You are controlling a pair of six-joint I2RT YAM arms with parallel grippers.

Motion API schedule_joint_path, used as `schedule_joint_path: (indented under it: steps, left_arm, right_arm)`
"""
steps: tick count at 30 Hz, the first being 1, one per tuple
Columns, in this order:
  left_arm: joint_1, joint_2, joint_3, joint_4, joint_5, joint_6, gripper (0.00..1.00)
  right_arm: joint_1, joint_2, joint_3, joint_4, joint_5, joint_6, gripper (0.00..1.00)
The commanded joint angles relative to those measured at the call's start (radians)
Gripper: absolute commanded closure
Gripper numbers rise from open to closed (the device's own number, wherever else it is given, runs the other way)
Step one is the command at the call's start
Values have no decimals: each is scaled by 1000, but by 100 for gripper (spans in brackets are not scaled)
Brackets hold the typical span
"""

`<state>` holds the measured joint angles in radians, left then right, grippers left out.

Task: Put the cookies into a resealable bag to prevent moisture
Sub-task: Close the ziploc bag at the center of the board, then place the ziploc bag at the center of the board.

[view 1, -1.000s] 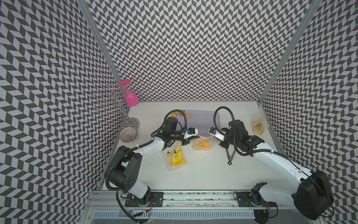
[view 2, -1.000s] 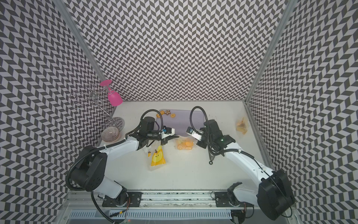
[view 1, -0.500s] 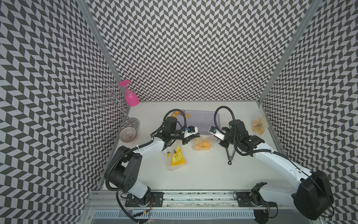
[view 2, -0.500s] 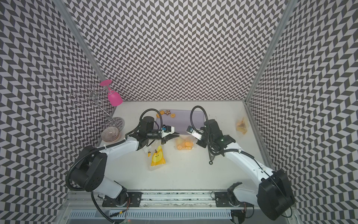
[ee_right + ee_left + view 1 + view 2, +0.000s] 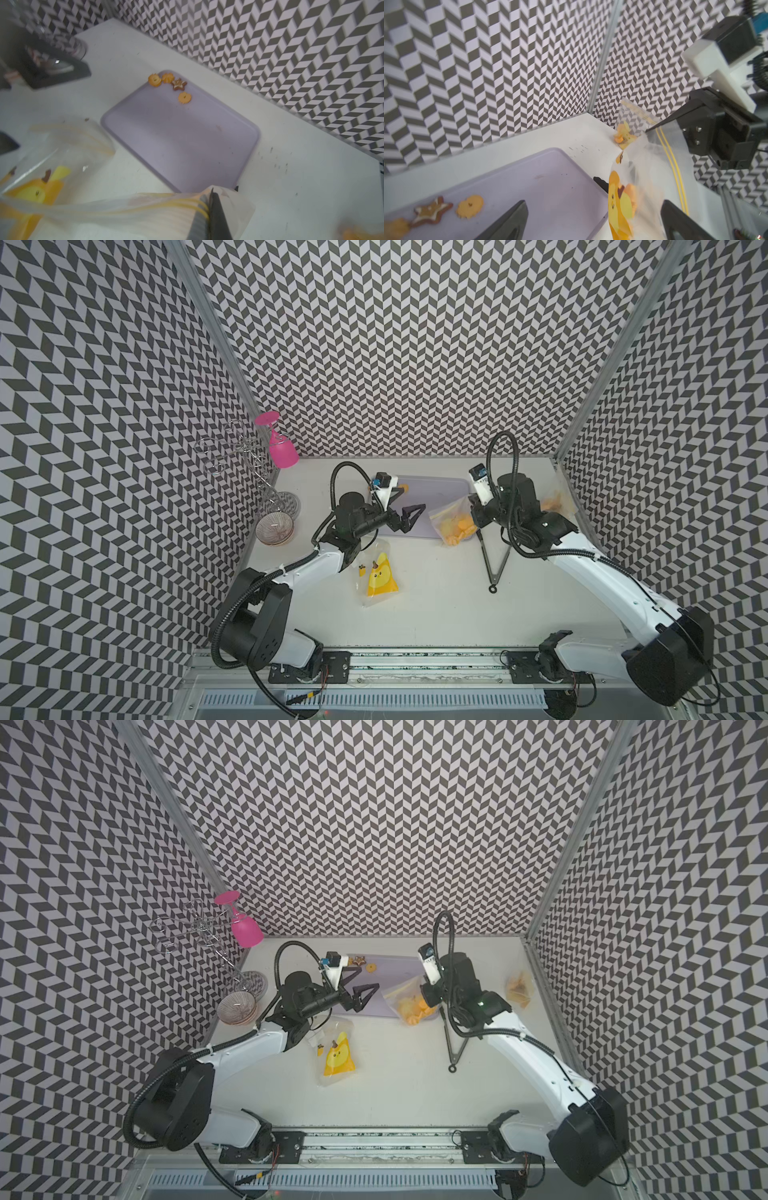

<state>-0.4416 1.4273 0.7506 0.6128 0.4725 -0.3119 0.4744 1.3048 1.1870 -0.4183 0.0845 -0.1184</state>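
Listing from the far middle of the matte white table (image 5: 436, 614): one shallow lavender plastic tray (image 5: 436, 493), rectangular with rounded corners and a low rim, smooth and mostly bare. Four cookies (image 5: 179, 84) lie bunched in its far left corner: three orange flower-shaped rounds and one brown star with pale icing. One clear, glossy zip bag (image 5: 453, 514), crinkled, with twin yellow seal lines at the mouth and a yellow chick print, slumps over the tray's near right corner; a heap of orange cookies fills its bottom. The right gripper (image 5: 212, 209), black fingers pressed together, pinches the bag's mouth edge at the seal lines and holds it up. The left gripper (image 5: 369, 977), black triangular fingers spread wide and holding nothing, hovers above the tray's left half, just left of the bag. A second chick-print bag (image 5: 380, 578), flat and clear, lies on the table on the near side of the tray, beside the left arm; whether it holds cookies cannot be told. A third clear bag (image 5: 555, 502), with orange pieces inside, sits against the right wall at the far side. Thin black V-shaped tongs (image 5: 494, 560), with a ring at the near end, sit right of centre. At the far left: a ribbed round bowl (image 5: 274, 529), a wire rack (image 5: 241, 448), and a pink goblet (image 5: 280, 445) hung upside down on it.
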Motion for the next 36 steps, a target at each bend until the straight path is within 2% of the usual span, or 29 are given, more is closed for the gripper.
schedule_joint_path:
  steps: [1,4,9,12,14,23,31,36]
  left_arm:
    - [49,-37,-47,3,-95,-281,1]
    - [109,-55,-73,-17,-52,-349,0]
    - [146,-76,-57,-143,-96,-348,0]
    - [151,-94,-113,-54,-109,-340,0]
    - [165,-87,-114,-60,-101,-336,0]
    - [169,-94,-115,-62,-76,-312,0]
    - [165,-90,-134,-12,-64,-325,0]
    - [156,-86,-114,-60,-63,-294,1]
  right_arm:
    - [-19,95,124,-109,188,111,100]
    - [-57,161,204,-172,255,137,100]
    - [-171,239,308,-192,233,197,100]
    - [-242,284,355,-193,219,207,100]
    - [-289,310,372,-191,211,211,100]
    - [-464,356,342,-167,188,230,100]
    - [-535,330,286,-151,165,284,100]
    - [-586,318,243,-157,132,329,100]
